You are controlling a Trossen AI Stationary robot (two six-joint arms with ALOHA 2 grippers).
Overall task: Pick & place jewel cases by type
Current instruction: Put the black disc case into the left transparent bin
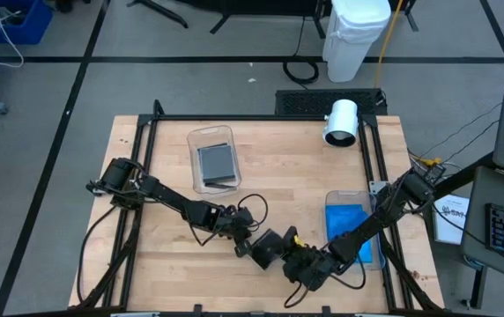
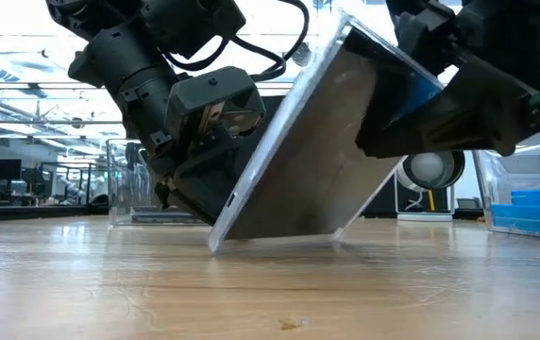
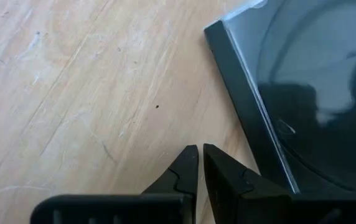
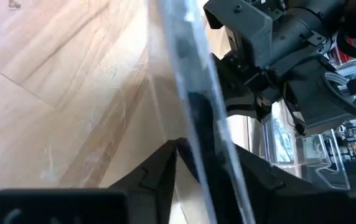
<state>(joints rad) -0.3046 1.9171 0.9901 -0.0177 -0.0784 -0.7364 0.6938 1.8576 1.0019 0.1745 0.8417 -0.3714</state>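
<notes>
2 clear plastic tubs sit on the wooden desk (image 1: 173, 264). The left tub (image 1: 213, 159), toward the far side of the desk, holds grey and dark jewel cases (image 1: 217, 164) lying flat in a stack; how many are in it cannot be told. The right tub (image 1: 354, 231), near the desk's right edge, holds bright blue jewel cases (image 1: 347, 222), partly covered from above by the right arm. Between the tubs, at the near edge of the desk, a dark jewel case with a clear front (image 2: 308, 161) stands tilted, its lower edge on the desk and its upper edge leaning toward the right arm. The right end effector (image 4: 200, 158) is closing on this case, 1 finger at each face, as the right wrist view shows. The left end effector (image 3: 200, 162) is beside the same case, close to the desk, its 2 fingers pressed almost together with nothing between them; the case's dark edge lies just beside them. A white cylindrical object (image 1: 341, 121) stands at the far right of the desk.
</notes>
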